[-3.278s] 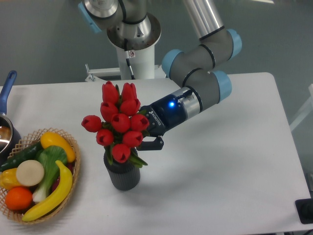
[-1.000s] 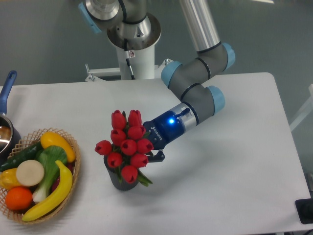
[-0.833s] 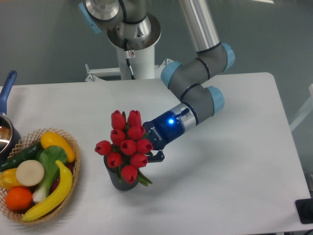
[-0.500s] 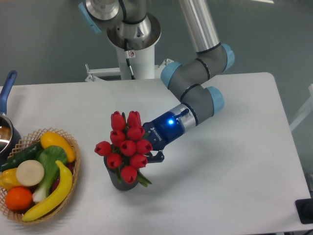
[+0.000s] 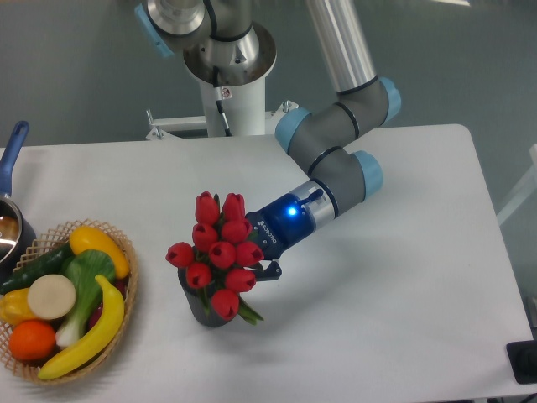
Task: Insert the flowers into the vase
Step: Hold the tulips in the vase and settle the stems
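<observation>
Jaws of my gripper [image 5: 252, 267] sit hidden behind the flowers [image 5: 220, 252], grip unreadable; bunch low in the vase [image 5: 201, 307], stems seemingly seated; next I should let go and back away without tipping it.

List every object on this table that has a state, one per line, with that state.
tulip bunch: upright, stems down in the vase, hiding its mouth
vase: standing upright on the table
hand: at the bunch's right side, grip hidden by the blooms
wicker basket: full of fruit and vegetables
pot: at left edge, mostly out of frame
</observation>
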